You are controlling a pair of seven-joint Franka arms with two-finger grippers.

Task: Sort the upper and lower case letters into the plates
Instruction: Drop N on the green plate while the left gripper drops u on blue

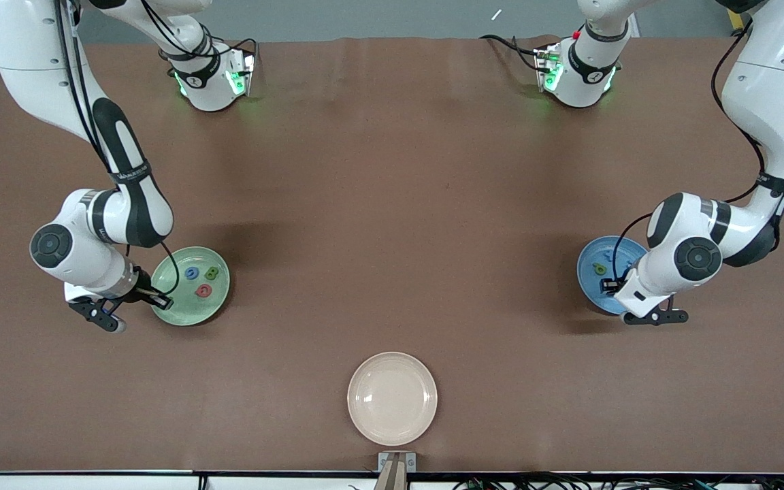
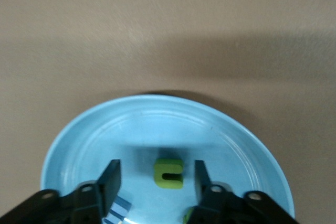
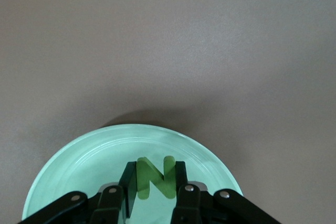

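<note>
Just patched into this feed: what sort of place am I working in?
Probably a robotics lab bench: two arms bolted to a brown-covered table, cables along its edge, plates laid out for sorting.

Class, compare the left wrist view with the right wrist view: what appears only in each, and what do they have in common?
Only the left wrist view: the blue plate with a lime green letter lying on it, between the open fingers of the left gripper.

Only the right wrist view: the pale green plate, and the right gripper shut on a green N above it.

Both: a black two-finger gripper over a round plate on the brown table.
</note>
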